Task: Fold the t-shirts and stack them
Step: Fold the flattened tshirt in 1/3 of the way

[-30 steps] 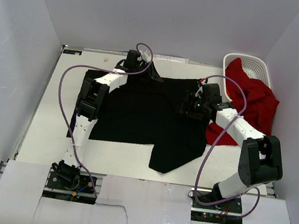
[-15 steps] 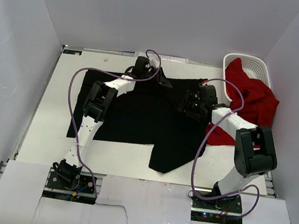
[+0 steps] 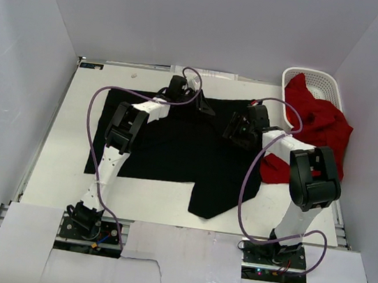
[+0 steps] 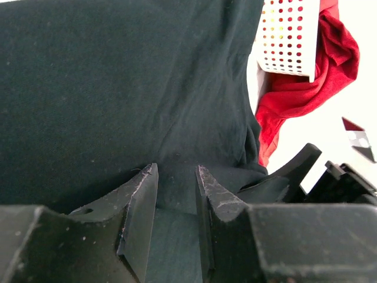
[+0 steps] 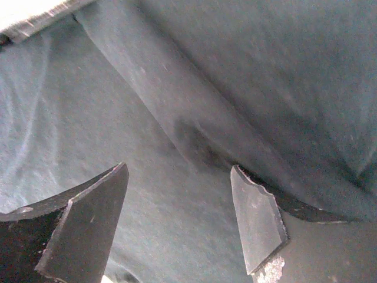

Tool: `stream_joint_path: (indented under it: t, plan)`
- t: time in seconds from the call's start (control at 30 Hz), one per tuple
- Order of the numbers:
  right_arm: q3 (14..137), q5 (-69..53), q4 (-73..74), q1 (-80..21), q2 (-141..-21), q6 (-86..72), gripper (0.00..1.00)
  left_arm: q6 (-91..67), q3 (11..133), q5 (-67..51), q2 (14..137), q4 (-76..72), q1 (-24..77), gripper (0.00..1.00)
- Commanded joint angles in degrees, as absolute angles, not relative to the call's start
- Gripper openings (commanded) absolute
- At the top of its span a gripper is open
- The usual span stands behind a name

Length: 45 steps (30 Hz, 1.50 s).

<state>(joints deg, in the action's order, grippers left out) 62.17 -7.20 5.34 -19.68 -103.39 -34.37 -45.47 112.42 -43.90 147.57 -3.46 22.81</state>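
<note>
Left gripper [image 4: 175, 171] is part open over a crease in the black t-shirt [image 3: 174, 146] spread on the table [image 3: 64, 131] — pinch it. Your right gripper [image 5: 178, 171] hangs, jaws apart, over a crease — grab there, level with the left.

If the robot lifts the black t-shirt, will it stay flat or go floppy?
Probably floppy: the black t-shirt creases and bunches at the left gripper. Likely it would drape as the red t-shirt does over the basket rim.

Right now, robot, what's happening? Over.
Left gripper part open over a crease in black t-shirt. Right gripper open, jaws over its fold. Red t-shirt spilling from basket, unfolded.
</note>
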Motion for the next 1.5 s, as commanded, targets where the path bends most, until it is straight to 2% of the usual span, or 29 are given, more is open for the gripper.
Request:
stream_joint_path:
  t: [0.0, 0.23, 0.47, 0.8, 0.9, 1.0, 1.3, 1.47]
  plan:
    - [65.0, -6.8, 2.3, -19.7, -104.4, -34.6, 0.75, -44.6, 111.1, -44.0, 143.9, -4.7, 22.9, 0.42]
    - [67.1, -7.0, 2.5, -19.7, -106.4, -34.2, 0.62, -44.3, 110.2, -43.8, 143.4, -4.8, 22.9, 0.42]
    - [67.9, -8.6, 2.6, -19.7, -107.8, -34.1, 0.61, -43.9, 110.4, -43.4, 143.4, -4.0, 22.8, 0.42]
    - [72.9, -4.8, 7.5, -19.7, -112.6, -31.0, 0.4, -43.9, 110.8, -43.2, 143.3, -4.0, 22.8, 0.42]
    - [74.6, -3.8, 9.6, -19.7, -114.7, -29.5, 0.41, -43.5, 110.9, -43.2, 143.1, -3.4, 22.7, 0.42]
    - [77.9, -3.2, 13.2, -19.8, -117.0, -27.5, 0.46, -43.3, 110.9, -43.1, 142.8, -3.3, 22.4, 0.42]
    - [85.3, 2.4, 22.2, -19.8, -121.5, -21.8, 0.46, -43.9, 111.0, -43.2, 142.9, -3.3, 22.2, 0.42]
    - [87.1, 1.8, 21.7, -19.8, -120.4, -21.5, 0.49, -43.9, 110.7, -43.2, 142.9, -3.4, 22.2, 0.42]
